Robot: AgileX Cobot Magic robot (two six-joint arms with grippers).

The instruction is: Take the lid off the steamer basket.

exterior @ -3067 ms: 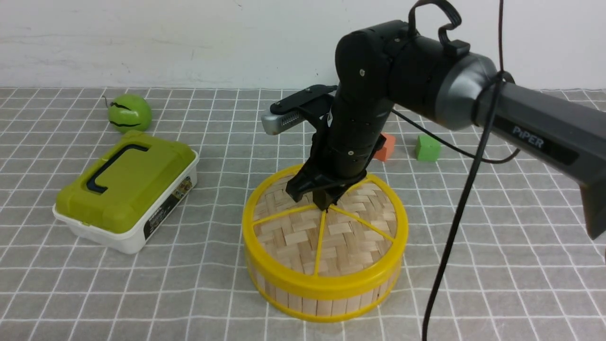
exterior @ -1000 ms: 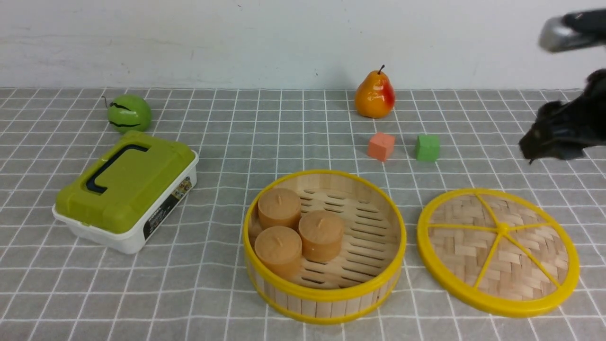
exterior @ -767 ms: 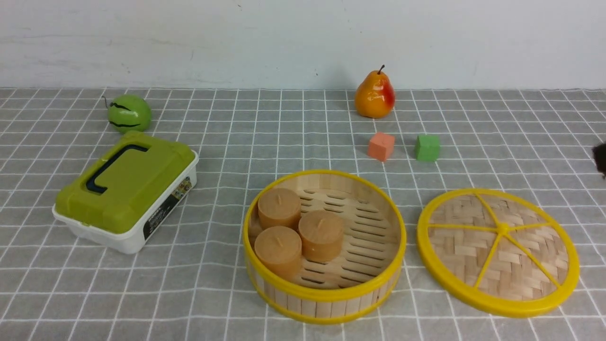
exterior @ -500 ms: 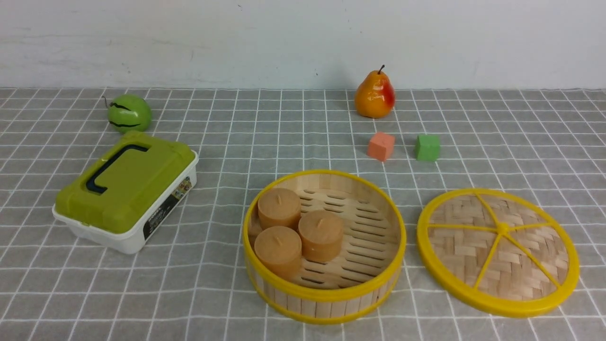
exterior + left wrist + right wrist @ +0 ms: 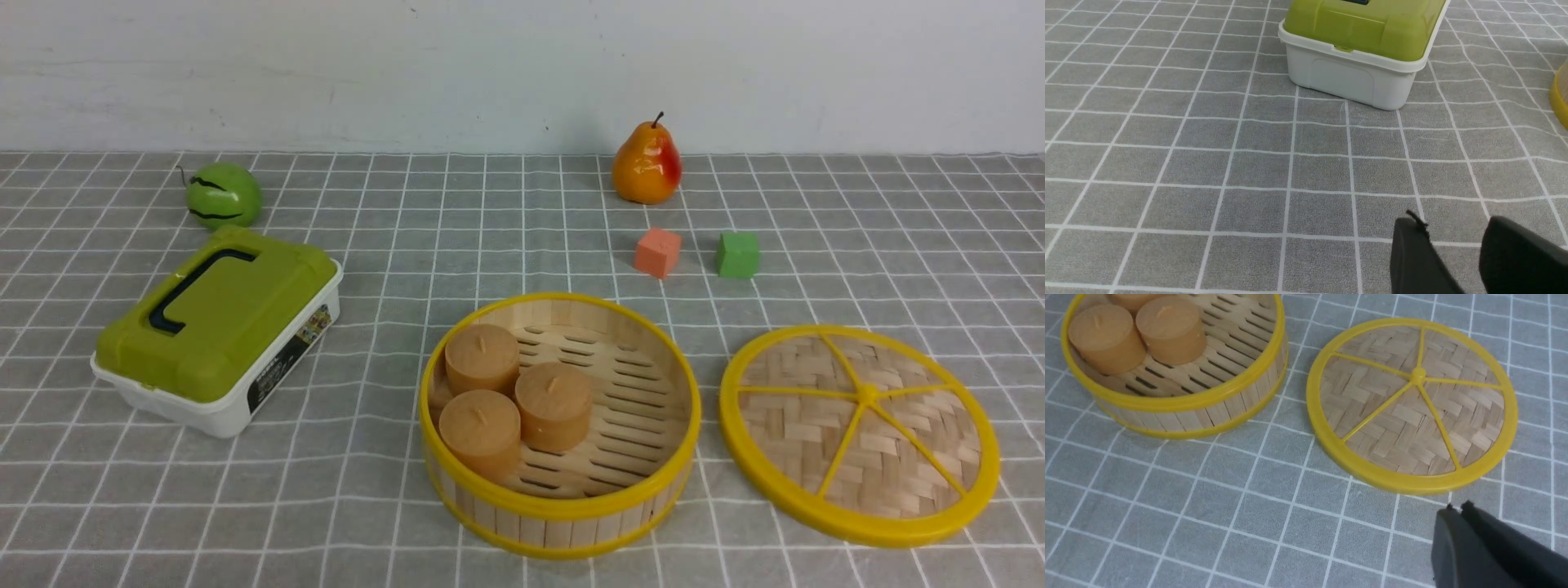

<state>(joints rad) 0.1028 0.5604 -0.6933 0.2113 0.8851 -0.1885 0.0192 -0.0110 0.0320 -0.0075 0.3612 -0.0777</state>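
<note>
The steamer basket (image 5: pixel 563 498) stands open at the front centre, with three tan cylinders (image 5: pixel 555 406) on its slatted floor. The woven lid (image 5: pixel 859 433) lies flat on the cloth just right of the basket, apart from it. Both also show in the right wrist view: the basket (image 5: pixel 1208 412) and the lid (image 5: pixel 1392 420). My right gripper (image 5: pixel 1457 508) is shut and empty, above the cloth just off the lid's rim. My left gripper (image 5: pixel 1453 224) is open and empty over bare cloth. Neither arm shows in the front view.
A white box with an olive-green lid (image 5: pixel 216 327) sits at the left, also in the left wrist view (image 5: pixel 1359 45). A green striped ball (image 5: pixel 223 194), a pear (image 5: pixel 647 167), an orange cube (image 5: pixel 656 251) and a green cube (image 5: pixel 736 254) lie further back.
The right arm lifted the lid off the basket, laid it on the cloth to the right, let go and withdrew out of the front view.
</note>
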